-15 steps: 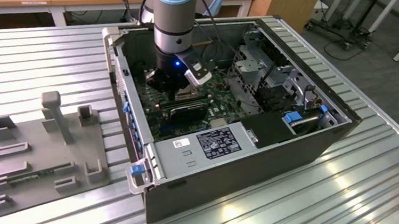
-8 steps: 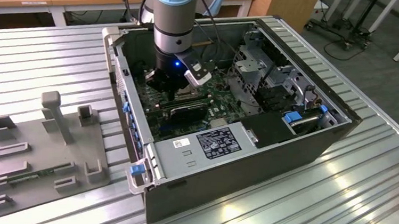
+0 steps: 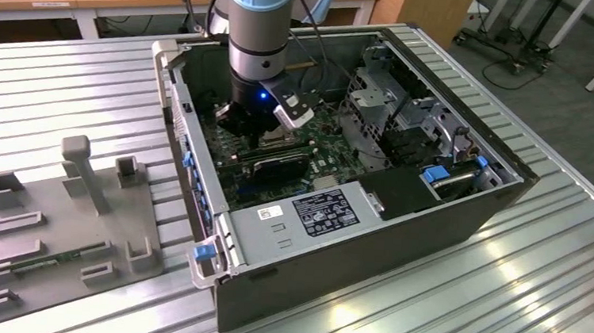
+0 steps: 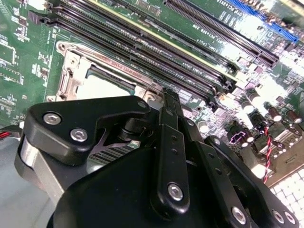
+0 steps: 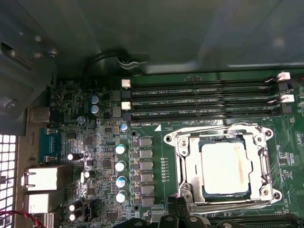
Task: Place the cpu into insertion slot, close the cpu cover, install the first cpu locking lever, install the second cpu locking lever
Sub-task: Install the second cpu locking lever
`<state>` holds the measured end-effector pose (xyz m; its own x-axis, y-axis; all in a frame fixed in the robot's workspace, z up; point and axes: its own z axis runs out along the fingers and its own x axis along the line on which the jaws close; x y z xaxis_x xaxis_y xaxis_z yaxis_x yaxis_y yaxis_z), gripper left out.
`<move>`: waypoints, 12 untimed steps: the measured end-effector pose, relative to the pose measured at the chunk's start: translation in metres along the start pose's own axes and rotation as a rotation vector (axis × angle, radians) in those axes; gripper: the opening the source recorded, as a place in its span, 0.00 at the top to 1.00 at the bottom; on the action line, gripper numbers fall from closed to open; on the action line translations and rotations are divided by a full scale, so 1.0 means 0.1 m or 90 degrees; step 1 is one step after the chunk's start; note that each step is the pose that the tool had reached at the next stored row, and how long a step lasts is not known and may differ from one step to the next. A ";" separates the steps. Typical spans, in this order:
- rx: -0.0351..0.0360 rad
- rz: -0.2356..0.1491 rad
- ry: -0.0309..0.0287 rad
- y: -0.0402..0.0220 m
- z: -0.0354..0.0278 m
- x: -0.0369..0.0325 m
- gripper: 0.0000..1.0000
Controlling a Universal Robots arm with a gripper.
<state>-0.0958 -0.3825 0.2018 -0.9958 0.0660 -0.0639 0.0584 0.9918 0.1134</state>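
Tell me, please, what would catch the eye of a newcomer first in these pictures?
First comes the robot arm reaching down into the open computer case on the metal table in the exterior view. In the first wrist view, the cpu lies in the insertion slot, with the cpu cover framing it, beside the long black memory slots.

Insertion slot [image 4: 95, 78] partly hidden behind gripper [image 4: 171, 95] body in the second wrist view; jaws shut. CPU cover [image 5: 221, 137] lower edge masked by gripper parts in the first wrist view. Motherboard [image 3: 325, 149] cut off under the arm in the exterior view.
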 end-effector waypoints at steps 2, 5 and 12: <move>-0.0001 0.000 0.0001 -0.001 0.006 0.006 0.90; -0.0001 0.000 0.0001 -0.004 0.016 0.018 0.90; -0.0002 0.000 0.0000 -0.007 0.042 0.035 0.90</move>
<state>-0.0990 -0.3825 0.1974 -0.9958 0.0660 -0.0638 0.0585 0.9918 0.1138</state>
